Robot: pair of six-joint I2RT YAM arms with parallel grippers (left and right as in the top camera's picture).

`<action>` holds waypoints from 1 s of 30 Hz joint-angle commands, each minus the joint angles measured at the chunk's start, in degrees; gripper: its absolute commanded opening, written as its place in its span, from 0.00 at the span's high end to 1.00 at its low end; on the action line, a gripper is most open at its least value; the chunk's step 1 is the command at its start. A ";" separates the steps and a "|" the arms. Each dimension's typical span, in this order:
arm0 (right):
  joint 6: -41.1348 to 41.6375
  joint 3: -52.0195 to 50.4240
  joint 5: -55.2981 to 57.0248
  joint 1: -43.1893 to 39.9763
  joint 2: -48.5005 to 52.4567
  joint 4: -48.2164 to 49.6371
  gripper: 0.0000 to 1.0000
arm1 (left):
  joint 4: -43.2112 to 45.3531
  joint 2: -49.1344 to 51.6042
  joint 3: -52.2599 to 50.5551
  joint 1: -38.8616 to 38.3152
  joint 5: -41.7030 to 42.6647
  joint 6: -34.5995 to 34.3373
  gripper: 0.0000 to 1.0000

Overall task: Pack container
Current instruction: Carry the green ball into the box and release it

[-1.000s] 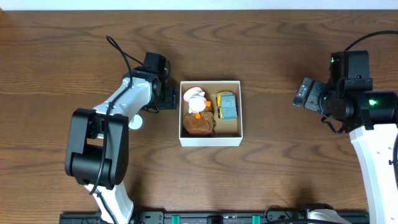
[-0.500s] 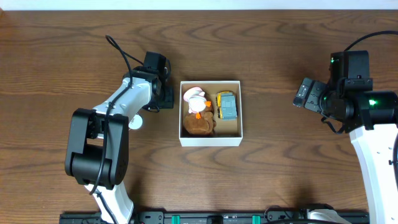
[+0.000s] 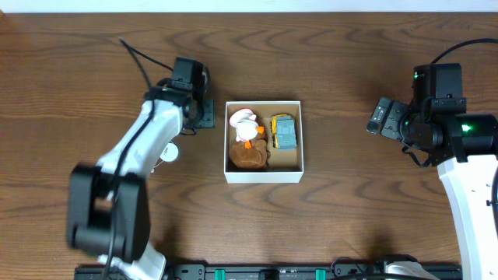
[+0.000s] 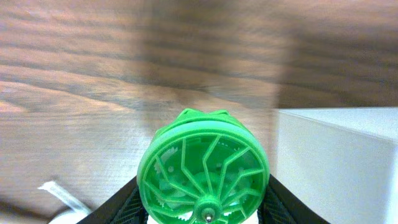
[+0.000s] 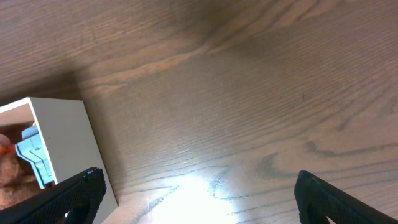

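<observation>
Left wrist view: left hand (image 4: 205,204) clamps a green spoked wheel (image 4: 204,165) just beside the container (image 4: 339,165), right hand (image 5: 199,186) spread wide above the worktop (image 5: 249,93).

Left wrist view: bench (image 4: 93,68) blurred; green wheel (image 4: 204,165) in my left tool (image 4: 204,202) cut off at the bottom edge. Overhead, my arm hides the wheel.

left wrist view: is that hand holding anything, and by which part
The left hand grips a green spoked wheel-like toy by its opposite side edges. The right hand holds nothing.
</observation>
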 commanded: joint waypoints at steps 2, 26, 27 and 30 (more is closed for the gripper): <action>-0.83 -0.46 -0.22 -0.44 -0.04 0.15 0.01 | -2.14 -10.05 0.20 -4.61 -0.61 3.15 0.60; -0.83 -0.46 -0.24 -0.44 -0.04 -0.04 0.01 | -0.33 -8.98 0.17 -21.57 -0.61 4.35 0.11; -0.83 -0.46 -0.22 -0.44 -0.04 -0.07 0.01 | -0.55 -8.98 0.17 -21.55 -0.61 4.35 0.04; -0.83 -0.46 -0.22 -0.44 -0.04 -0.13 0.01 | -1.38 -9.01 0.17 -21.35 -0.66 4.33 0.02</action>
